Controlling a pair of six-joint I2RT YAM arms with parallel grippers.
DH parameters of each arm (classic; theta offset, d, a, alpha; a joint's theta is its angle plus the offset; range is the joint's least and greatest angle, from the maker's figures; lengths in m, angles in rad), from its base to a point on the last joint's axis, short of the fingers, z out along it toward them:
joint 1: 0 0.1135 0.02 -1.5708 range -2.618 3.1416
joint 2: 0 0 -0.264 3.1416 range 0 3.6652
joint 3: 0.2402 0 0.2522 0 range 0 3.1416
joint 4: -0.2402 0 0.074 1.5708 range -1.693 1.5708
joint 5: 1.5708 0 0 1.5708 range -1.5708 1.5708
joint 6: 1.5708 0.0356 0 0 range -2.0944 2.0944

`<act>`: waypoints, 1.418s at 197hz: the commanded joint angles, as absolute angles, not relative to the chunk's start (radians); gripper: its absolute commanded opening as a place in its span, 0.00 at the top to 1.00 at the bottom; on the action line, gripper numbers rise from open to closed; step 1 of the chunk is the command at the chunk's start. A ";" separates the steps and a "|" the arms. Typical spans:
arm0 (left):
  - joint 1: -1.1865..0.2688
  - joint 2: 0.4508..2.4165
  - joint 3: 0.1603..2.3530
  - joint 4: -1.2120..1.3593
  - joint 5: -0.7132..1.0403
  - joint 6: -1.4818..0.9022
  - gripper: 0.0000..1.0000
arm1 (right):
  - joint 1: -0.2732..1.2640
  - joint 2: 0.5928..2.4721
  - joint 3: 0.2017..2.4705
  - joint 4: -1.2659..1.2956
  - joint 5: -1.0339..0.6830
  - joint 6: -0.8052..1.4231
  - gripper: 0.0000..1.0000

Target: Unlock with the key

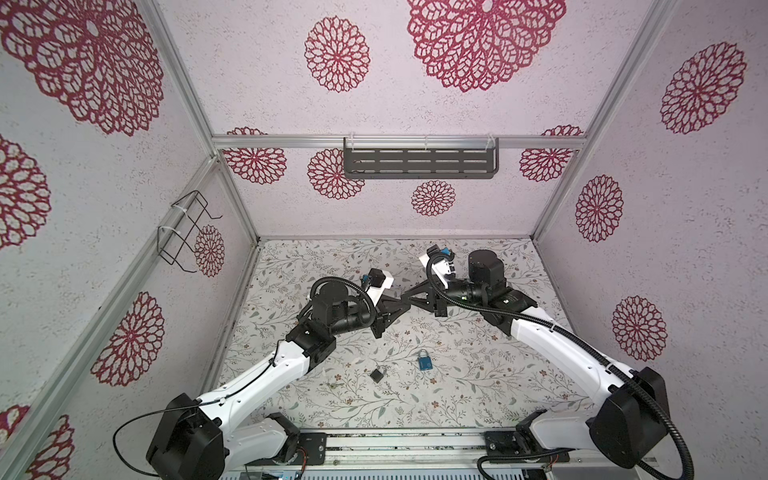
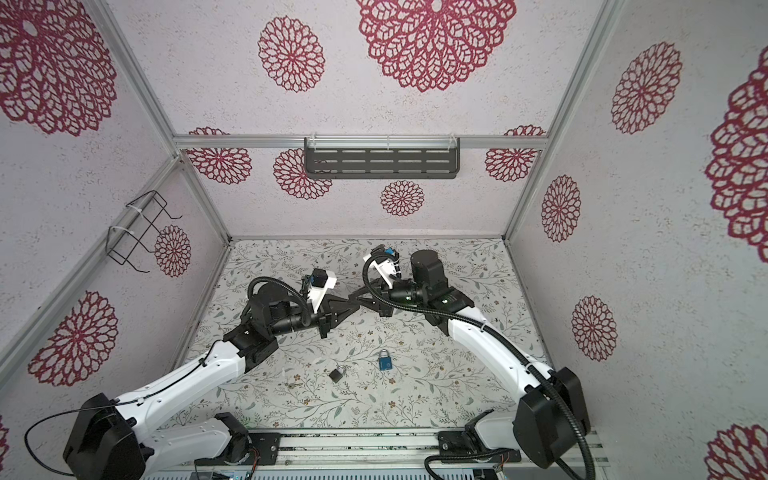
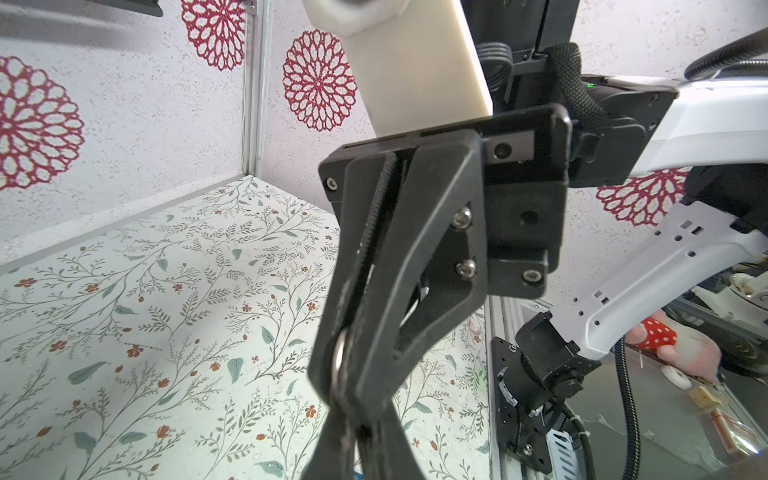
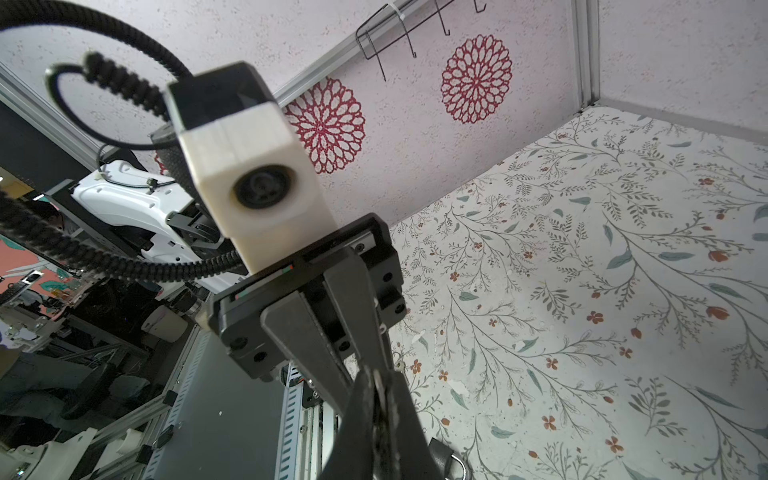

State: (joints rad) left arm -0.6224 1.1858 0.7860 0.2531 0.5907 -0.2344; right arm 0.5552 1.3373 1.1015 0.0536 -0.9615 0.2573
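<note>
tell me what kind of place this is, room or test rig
Most likely a robot test cell, not a room: an aluminium frame holds wallpapered panels, the left arm and right arm sit on a front rail, and a blue padlock and a dark padlock lie on the floral tabletop.

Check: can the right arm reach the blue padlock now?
Probably: the blue padlock lies in the open, nothing over it. But the right gripper is shut on a key, tip-to-tip with the left gripper.
</note>
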 commanded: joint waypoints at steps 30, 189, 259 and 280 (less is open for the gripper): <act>-0.615 1.085 0.751 0.222 0.503 -0.281 0.46 | 0.552 1.332 1.189 0.075 -0.891 0.347 1.00; -0.625 0.811 0.550 0.400 -0.065 -0.962 0.17 | 0.570 1.293 1.022 0.388 -0.417 0.814 1.00; -0.661 0.851 0.525 0.525 -0.211 -1.101 0.26 | 0.676 1.290 0.914 0.595 -0.189 1.010 1.00; -0.668 0.888 0.527 0.584 -0.204 -1.123 0.29 | 0.704 1.277 0.904 0.623 -0.136 1.039 1.00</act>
